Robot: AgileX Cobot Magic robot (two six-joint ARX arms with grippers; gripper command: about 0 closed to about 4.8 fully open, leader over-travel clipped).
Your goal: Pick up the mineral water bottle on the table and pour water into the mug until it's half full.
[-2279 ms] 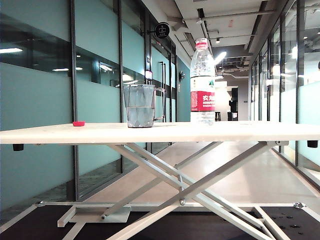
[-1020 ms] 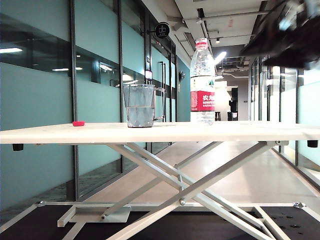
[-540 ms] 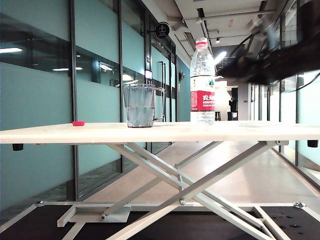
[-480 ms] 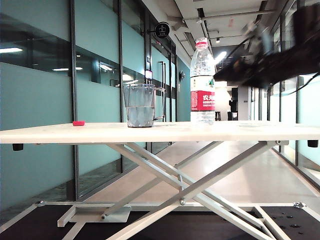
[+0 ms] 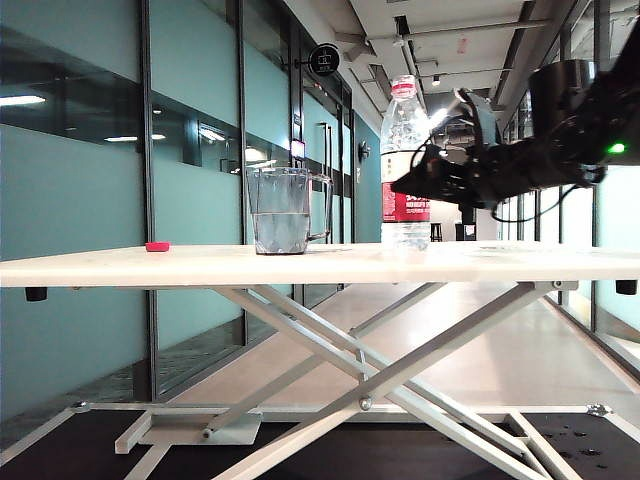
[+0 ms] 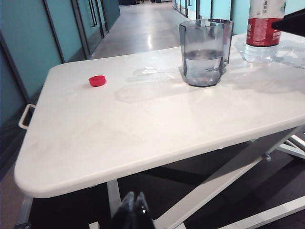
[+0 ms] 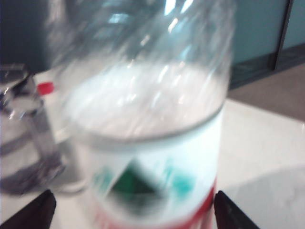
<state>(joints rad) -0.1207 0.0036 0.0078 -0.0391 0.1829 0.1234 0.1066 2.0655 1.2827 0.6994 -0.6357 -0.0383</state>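
While the left gripper (image 6: 134, 210) sits low below the near edge of the table (image 6: 143, 138), its two dark fingertips meet with no gap between them and nothing is held. It is well apart from every object on the tabletop.

On the white tabletop, a small red cap (image 6: 97, 80) lies alone toward the left end, also visible in the exterior view (image 5: 157, 246). Farther along stands the mug (image 6: 204, 52), upright, clear, with a faceted lower half and its handle on the side facing the bottle. Water (image 6: 203, 64) fills roughly its lower half; the exterior view (image 5: 281, 210) shows the same level.

Beyond the mug, just beside it and not touching, stands the mineral water bottle (image 5: 402, 130), upright on the table, cap off, red-and-white label around its middle.

The right gripper (image 7: 131, 210) is at the bottle at label height, reaching in from the right of the exterior view (image 5: 412, 186). Its jaws stand wide apart, one dark fingertip showing on each side of the bottle (image 7: 147, 143) in the right wrist view. That view is blurred, so contact between the fingers and the bottle cannot be determined. The mug (image 7: 26, 138) appears past the bottle there.
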